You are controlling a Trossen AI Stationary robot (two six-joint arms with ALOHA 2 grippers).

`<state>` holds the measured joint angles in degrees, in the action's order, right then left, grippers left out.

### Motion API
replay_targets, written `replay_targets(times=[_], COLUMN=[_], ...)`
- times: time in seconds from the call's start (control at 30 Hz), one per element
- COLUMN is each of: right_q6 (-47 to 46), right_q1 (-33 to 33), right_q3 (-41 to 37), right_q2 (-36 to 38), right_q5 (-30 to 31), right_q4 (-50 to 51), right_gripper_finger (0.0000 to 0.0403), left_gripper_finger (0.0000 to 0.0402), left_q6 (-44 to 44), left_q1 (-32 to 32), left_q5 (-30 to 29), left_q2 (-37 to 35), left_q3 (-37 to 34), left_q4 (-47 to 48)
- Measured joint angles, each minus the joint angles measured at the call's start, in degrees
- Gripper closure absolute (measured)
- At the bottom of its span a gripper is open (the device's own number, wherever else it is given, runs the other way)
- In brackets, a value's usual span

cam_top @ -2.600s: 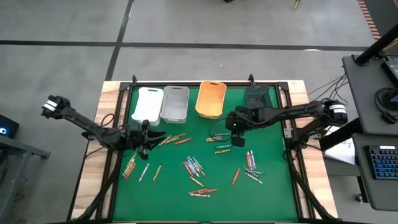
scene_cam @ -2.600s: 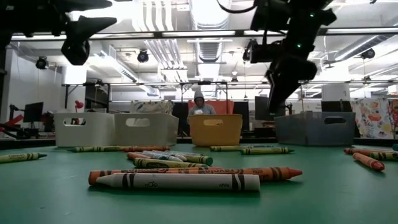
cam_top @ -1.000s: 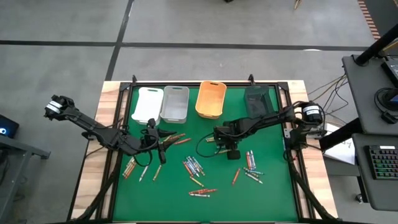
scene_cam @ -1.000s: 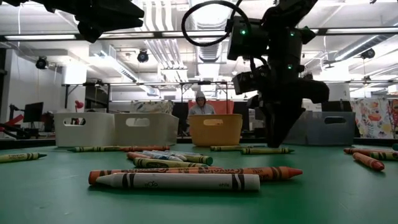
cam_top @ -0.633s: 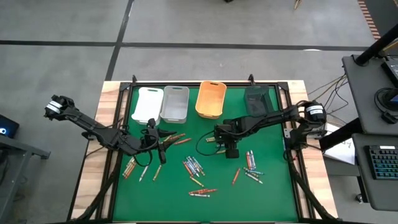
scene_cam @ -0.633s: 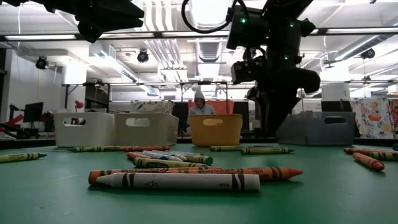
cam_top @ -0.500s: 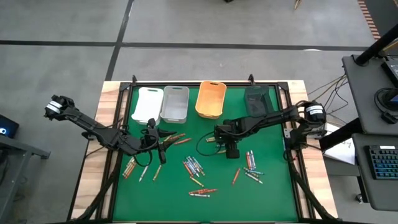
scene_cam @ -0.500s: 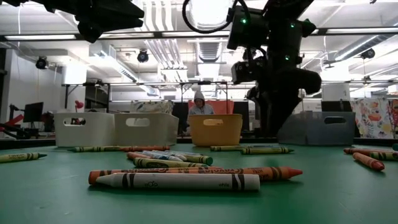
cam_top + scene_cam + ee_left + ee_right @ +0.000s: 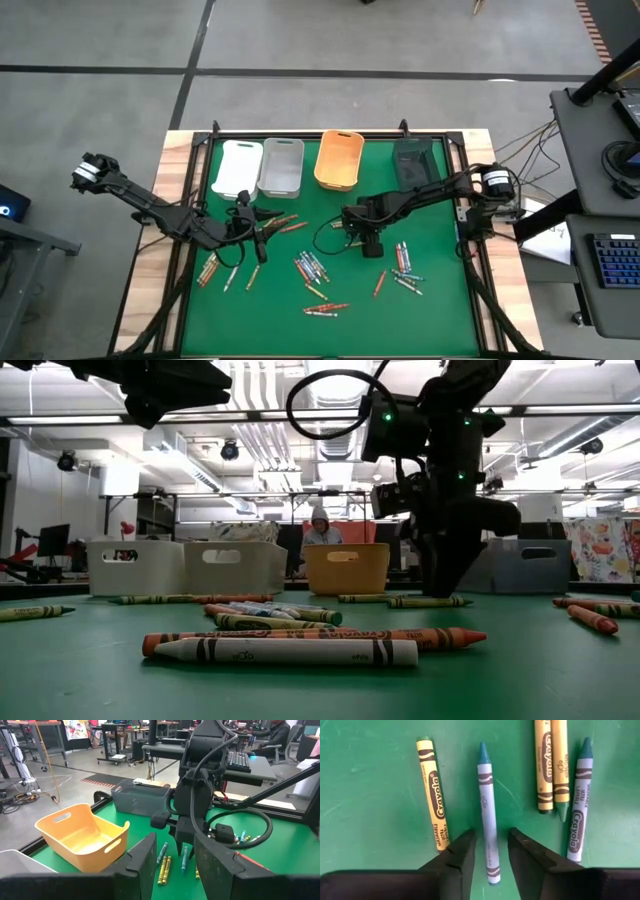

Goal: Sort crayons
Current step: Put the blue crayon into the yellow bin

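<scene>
Crayons lie scattered over the green mat in loose groups (image 9: pixel 312 268) (image 9: pixel 403 258) (image 9: pixel 215 268). My right gripper (image 9: pixel 365 238) is low over the mat's middle. In the right wrist view it (image 9: pixel 491 857) stands open astride a teal crayon (image 9: pixel 486 820), one finger (image 9: pixel 462 857) close on one side and a small gap on the other. A yellow crayon (image 9: pixel 434 810) lies beside it. My left gripper (image 9: pixel 260 248) hovers open and empty left of centre, its fingers (image 9: pixel 145 862) apart in the left wrist view.
Four bins line the far edge: white (image 9: pixel 237 168), grey (image 9: pixel 282 166), orange (image 9: pixel 338 160) and black (image 9: pixel 415 160). A white crayon (image 9: pixel 285 652) and an orange one (image 9: pixel 440 637) lie near the front. A person sits beyond the table (image 9: pixel 320 530).
My right gripper lifted slightly, then came back down over the teal crayon, its fingers spreading and then narrowing. The left arm shifted and turned, then stayed still.
</scene>
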<state>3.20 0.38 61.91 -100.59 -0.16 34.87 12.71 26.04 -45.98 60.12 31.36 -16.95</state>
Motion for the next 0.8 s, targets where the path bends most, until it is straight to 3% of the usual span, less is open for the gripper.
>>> replay_targets(times=[0.3, 0.53, 0.8], right_q6=[1.16, 0.93, 0.56], right_q1=[0.07, 0.03, -0.13], right_q3=[0.04, 1.02, 9.93], right_q2=[-1.35, 0.77, 3.08], right_q5=[-0.46, 0.39, 0.74], right_q4=[-0.22, 0.64, 8.71], right_gripper_finger=[0.0387, 0.039, 0.0391], left_gripper_finger=[0.0287, 0.0287, 0.0287], left_q6=[0.02, 0.02, -4.12], left_q1=[0.0, 0.0, 0.0], left_q5=[0.0, 0.0, -0.05], left_q2=[0.0, -0.07, -3.13], left_q3=[0.02, 0.02, 0.94], left_q4=[-0.06, -0.15, -0.13])
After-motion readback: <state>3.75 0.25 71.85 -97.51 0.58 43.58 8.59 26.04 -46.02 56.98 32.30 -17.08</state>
